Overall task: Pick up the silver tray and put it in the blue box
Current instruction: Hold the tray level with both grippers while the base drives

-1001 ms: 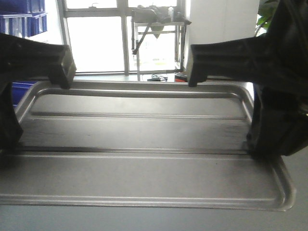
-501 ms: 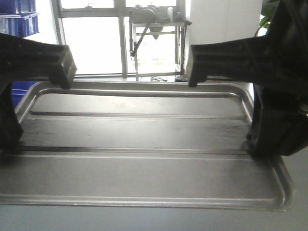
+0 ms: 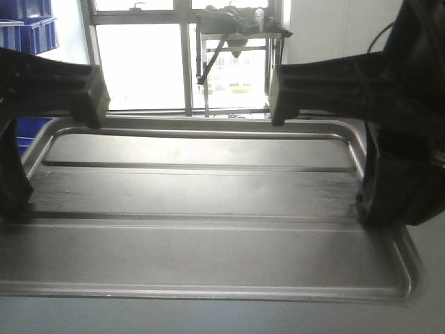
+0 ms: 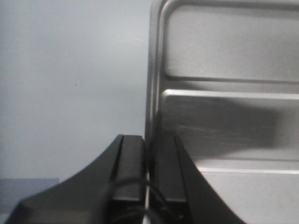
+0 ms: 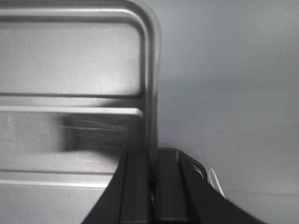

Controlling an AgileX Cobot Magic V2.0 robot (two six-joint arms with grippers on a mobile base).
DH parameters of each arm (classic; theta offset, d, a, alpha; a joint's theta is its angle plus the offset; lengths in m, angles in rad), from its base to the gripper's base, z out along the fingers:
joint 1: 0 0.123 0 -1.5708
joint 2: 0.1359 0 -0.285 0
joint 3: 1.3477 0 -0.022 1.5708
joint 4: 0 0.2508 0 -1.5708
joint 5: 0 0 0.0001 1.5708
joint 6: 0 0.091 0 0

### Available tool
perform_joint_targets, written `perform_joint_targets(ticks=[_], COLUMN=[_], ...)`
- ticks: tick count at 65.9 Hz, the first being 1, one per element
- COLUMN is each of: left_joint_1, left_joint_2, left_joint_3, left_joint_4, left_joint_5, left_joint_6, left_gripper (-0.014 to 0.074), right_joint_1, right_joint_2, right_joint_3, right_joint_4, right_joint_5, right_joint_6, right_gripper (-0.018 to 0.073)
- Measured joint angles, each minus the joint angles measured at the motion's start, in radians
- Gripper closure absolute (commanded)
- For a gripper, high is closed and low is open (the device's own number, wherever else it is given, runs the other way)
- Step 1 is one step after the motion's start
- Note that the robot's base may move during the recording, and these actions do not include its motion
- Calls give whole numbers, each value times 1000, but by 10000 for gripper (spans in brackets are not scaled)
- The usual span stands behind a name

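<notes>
The left gripper [image 4: 148, 145] has its two fingers drawn close together on the short left rim of the silver tray [image 3: 208, 243], one finger inside the rim and one outside, with only the thin metal edge between them. The right gripper [image 5: 153, 159] pinches the opposite short rim the same way. In the front view the arms sit at nine and three o'clock, and the tray spans the space between them, roughly level, its two long ribs running side to side. Plain grey surface lies under and beside it in both wrist views, and I cannot tell whether the tray rests on it or hangs just above. Beyond the tray's far left corner, at about ten o'clock, a strip of blue plastic [image 3: 26, 131] may be the blue box, though too little shows to be sure. Stacked blue crates [image 3: 31, 28] stand higher at eleven o'clock and a bright window [image 3: 142, 66] at twelve. By my reading the grasp is made and the carry is the step in hand. The next move calls for both arms travelling together, keeping their spacing and height matched so the thin rims do not slip or the tray twist, then lowering it flat inside the box walls before either grip lets go
</notes>
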Motion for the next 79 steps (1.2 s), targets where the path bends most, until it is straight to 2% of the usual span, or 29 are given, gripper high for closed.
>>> perform_joint_targets(ticks=[79], left_joint_1=[0], left_joint_2=[0], left_joint_3=[0], left_joint_4=[2], left_joint_5=[0], left_joint_6=[0], left_gripper=[610], right_joint_1=[0], right_joint_2=[0], right_joint_3=[0], right_joint_4=[0], right_joint_5=[0], right_joint_6=[0], right_gripper=[501])
